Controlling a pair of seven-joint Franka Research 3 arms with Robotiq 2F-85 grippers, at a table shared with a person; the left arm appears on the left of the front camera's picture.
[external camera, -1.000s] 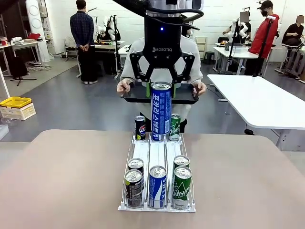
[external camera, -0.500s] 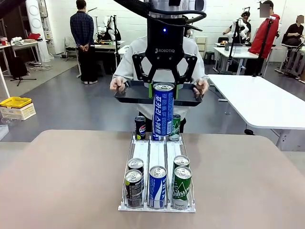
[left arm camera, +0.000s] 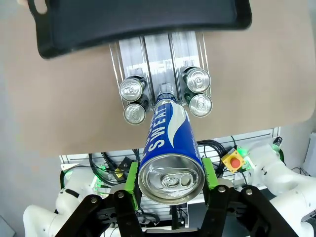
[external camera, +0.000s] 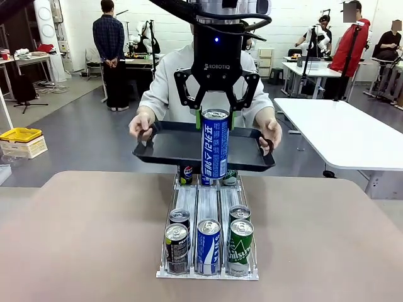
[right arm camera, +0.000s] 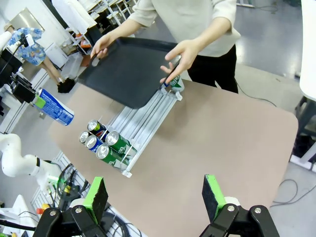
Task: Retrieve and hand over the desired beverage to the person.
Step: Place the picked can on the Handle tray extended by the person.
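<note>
Left claw [external camera: 216,118] clamps a tall blue can [external camera: 214,148] near the person's [external camera: 165,82] black tray [external camera: 170,148] held over the tabletop's [external camera: 75,226] far edge; right claw [right arm camera: 155,197] gapes empty.

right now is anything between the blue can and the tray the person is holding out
Nothing visible. The left gripper holds the blue can upright on the robot's side of the black tray. The tray's surface is bare, and the rack cans sit below the path.
</note>
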